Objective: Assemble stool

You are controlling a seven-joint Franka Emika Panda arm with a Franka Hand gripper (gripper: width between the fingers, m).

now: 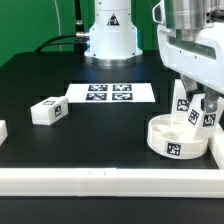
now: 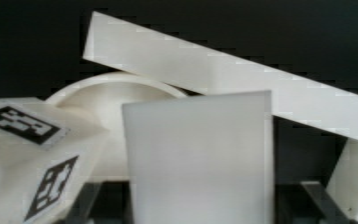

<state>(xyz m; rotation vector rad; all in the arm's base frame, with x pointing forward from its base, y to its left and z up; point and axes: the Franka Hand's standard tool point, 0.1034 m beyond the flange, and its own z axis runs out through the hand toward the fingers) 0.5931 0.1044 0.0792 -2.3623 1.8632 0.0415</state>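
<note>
Firstly, in the exterior view, the stool's round white seat (image 1: 172, 140) is seen lying flat on the black tabletop (image 1: 100, 135), at about 4 o'clock from the marker board (image 1: 110, 93). A black-and-white tag is carried on its thick side wall. The tool (image 1: 203, 106) is lowered over the seat's far part and is clamped on a short blocky held leg (image 1: 207, 118), whose tag faces the camera. A second leg (image 1: 183, 102), also tagged, is stood just beside it, toward 9 o'clock. A loose leg (image 1: 48, 110) is laid on its side well apart, at 8 o'clock from the marker board. The seat is set close to the front rail (image 1: 100, 180), at 12 o'clock from it, so little room is left there; a broad bare stretch of tabletop is kept between the seat and the loose leg.

Next, in the wrist view, the held leg (image 2: 197, 150) is shown as a plain white face in the middle. The tagged second leg (image 2: 34, 150) is seen close beside it, the seat (image 2: 101, 95) behind both. A long white bar (image 2: 229, 70) is seen running slantwise beyond the seat.
</note>
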